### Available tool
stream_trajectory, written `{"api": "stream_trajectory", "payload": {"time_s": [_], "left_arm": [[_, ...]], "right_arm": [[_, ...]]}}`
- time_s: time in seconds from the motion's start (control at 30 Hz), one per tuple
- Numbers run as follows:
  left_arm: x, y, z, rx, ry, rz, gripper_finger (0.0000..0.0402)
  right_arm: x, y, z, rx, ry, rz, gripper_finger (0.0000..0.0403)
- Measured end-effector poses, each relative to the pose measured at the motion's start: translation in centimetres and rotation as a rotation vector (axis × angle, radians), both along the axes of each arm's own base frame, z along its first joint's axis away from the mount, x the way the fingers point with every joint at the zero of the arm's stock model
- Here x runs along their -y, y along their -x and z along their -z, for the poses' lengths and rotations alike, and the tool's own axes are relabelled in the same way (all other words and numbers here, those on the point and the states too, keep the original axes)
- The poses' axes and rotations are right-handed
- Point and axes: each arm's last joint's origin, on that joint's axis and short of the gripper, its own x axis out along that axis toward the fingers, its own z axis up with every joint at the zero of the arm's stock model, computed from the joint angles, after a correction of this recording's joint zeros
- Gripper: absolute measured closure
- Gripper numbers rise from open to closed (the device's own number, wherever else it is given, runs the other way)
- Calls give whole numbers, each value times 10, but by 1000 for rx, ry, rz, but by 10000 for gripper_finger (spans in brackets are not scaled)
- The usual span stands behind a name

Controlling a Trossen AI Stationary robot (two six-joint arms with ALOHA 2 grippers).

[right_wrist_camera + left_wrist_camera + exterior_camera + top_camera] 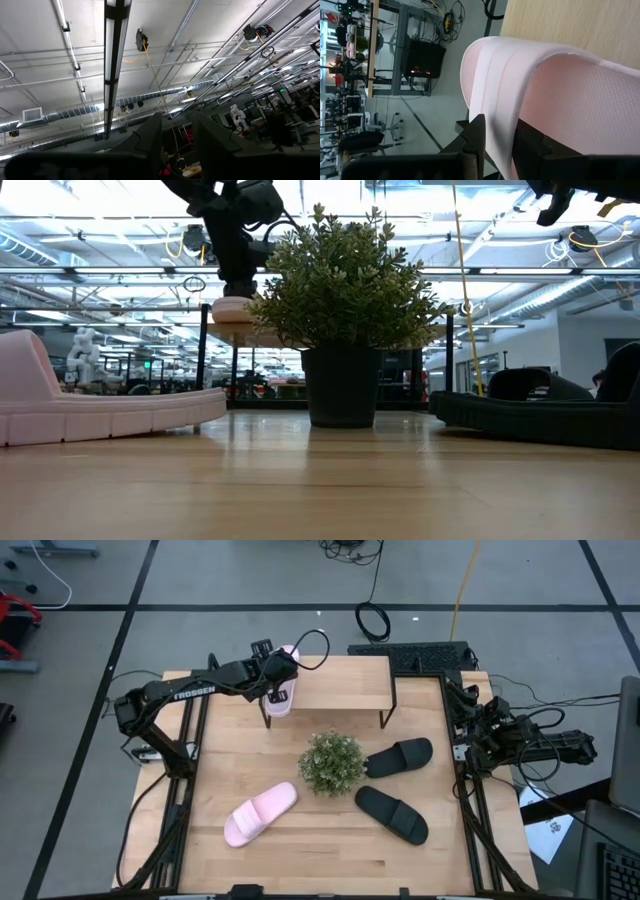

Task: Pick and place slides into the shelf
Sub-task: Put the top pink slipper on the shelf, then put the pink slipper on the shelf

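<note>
Left gripper (278,675) clamped on pink slide (283,692) at shelf (340,680) left end. Other pink slide (260,813), black pair (400,756) near plant (331,762). Right gripper (470,745) off right of shelf — finger state unclear.

A potted plant (345,300) stands mid-surface (320,480). A pink slide (100,410) lies at the left, a black slide (545,410) at the right. Behind, the left gripper (237,285) holds another pink slide (232,308) at the shelf (240,332).

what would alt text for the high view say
Overhead view: the left gripper holds a pink slide at the shelf's left end. A second pink slide, two black slides and a potted plant sit on the table; the right gripper waits at the table's right edge.
</note>
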Motion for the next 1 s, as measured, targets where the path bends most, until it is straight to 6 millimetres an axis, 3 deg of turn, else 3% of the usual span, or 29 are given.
{"api": "stream_trajectory", "payload": {"time_s": [0.27, 0.7, 1.0], "left_arm": [[0, 0, 0, 17, 5, -12, 311], [2, -1, 0, 49, 11, -32, 220], [10, -5, -12, 83, -8, -6, 211]], "right_arm": [[0, 0, 0, 0, 0, 0, 303], [0, 0, 0, 0, 0, 0, 303], [0, 0, 0, 0, 0, 0, 303]]}}
